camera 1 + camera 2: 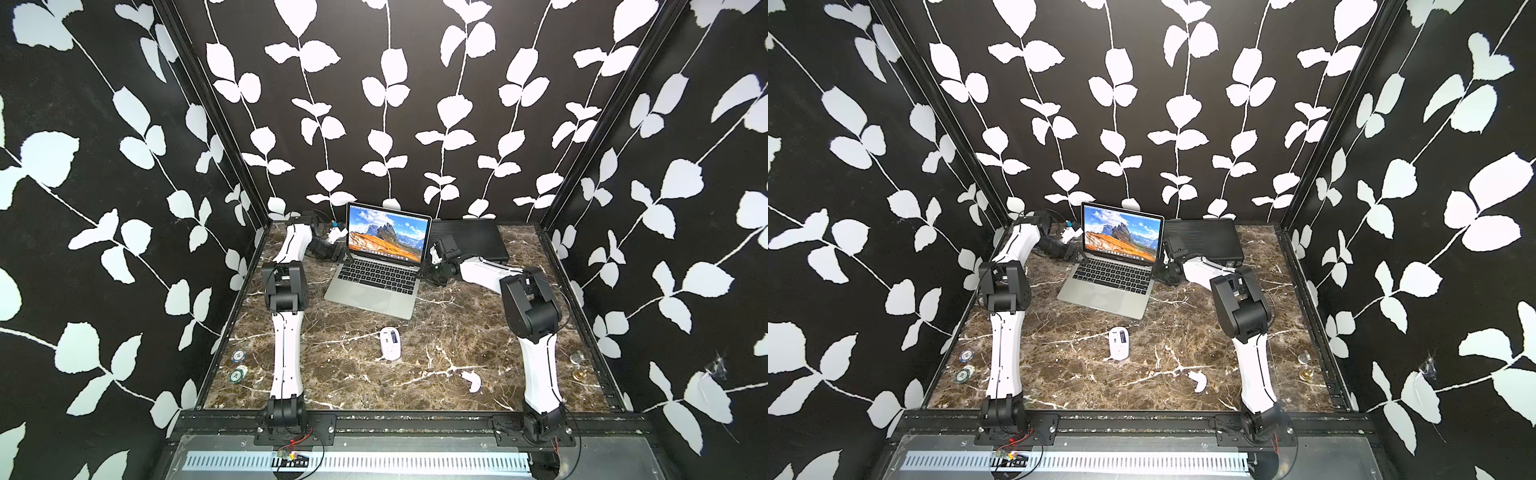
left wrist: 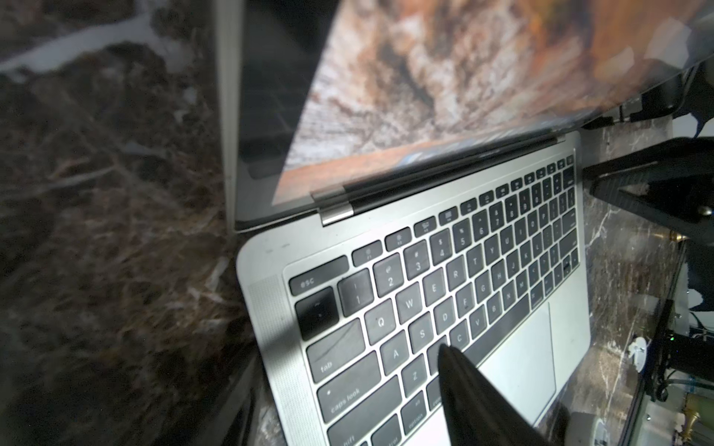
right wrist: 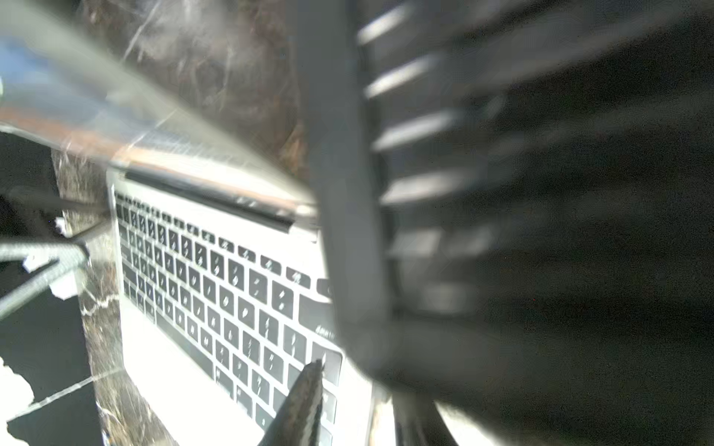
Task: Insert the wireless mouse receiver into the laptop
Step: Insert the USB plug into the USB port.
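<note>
The silver laptop (image 1: pixel 376 291) stands open at the back middle of the marble table, its screen showing the mountain picture. The white wireless mouse (image 1: pixel 390 343) lies underside up in front of it. My left gripper (image 1: pixel 346 254) is at the laptop's left edge near the hinge, open; one finger (image 2: pixel 467 386) hangs over the keys and the other stays off the side. My right gripper (image 1: pixel 432 261) is at the laptop's right edge. One of its fingers (image 3: pixel 303 397) is over the right-hand keys. That view is blurred, and the receiver is not visible anywhere.
A flat black ribbed case (image 1: pixel 469 239) lies right behind my right gripper. A loose white curved cover (image 1: pixel 472 381) sits front right. Two poker chips (image 1: pixel 237 365) lie by the left edge. Small metal pieces (image 1: pixel 577 365) lie by the right edge.
</note>
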Controlling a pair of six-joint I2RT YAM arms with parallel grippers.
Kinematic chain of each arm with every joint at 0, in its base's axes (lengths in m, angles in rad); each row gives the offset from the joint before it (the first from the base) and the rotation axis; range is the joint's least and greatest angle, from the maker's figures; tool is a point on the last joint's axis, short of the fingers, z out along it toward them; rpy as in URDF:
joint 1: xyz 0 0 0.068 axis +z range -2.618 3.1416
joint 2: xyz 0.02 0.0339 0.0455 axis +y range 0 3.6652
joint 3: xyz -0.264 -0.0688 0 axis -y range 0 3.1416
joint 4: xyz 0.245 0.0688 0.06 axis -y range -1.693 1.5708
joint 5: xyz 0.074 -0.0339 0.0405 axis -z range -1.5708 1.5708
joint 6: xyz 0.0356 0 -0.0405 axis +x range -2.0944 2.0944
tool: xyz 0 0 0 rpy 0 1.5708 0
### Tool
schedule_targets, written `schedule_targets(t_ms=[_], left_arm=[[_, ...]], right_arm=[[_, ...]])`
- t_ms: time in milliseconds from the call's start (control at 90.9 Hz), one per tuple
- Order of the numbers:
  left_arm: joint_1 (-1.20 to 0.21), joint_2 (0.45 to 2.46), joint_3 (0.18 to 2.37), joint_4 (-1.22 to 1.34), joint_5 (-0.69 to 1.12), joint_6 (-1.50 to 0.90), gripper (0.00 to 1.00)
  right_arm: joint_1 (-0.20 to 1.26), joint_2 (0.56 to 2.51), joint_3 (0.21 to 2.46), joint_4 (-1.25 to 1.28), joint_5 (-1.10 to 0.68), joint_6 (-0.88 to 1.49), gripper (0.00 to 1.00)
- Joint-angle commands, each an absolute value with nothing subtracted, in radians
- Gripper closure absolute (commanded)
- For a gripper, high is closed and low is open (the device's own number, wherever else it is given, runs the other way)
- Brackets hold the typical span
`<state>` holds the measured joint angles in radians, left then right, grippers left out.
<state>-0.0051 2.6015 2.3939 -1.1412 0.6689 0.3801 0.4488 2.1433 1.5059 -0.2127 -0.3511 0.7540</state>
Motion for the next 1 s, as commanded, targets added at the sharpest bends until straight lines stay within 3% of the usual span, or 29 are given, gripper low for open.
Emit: schedule_targets(t_ms=[0, 242, 451, 682, 990], left_arm=[[0.003, 2.451, 2.37, -1.091, 0.679, 0.3, 0.26], [0.075, 2.232, 2.292, -1.011, 0.615, 0.203, 0.25], [0.052, 1.98, 1.941, -0.905, 0.514, 0.143, 0.24], [-0.096, 1.625, 1.483, -0.733, 0.318, -0.037, 0.2], [-0.471, 1.222, 1.033, -0.631, -0.002, -0.311, 0.14]], right_arm=[[0.473, 2.016, 1.482, -0.243, -0.295, 0.643, 0.64], [0.471, 1.792, 1.342, -0.351, -0.072, 0.414, 0.62], [0.48, 1.579, 1.145, -0.32, -0.032, 0.368, 0.61], [0.472, 1.419, 1.004, -0.347, -0.044, 0.446, 0.58], [0.415, 1.277, 0.885, -0.403, -0.118, 0.447, 0.53]])
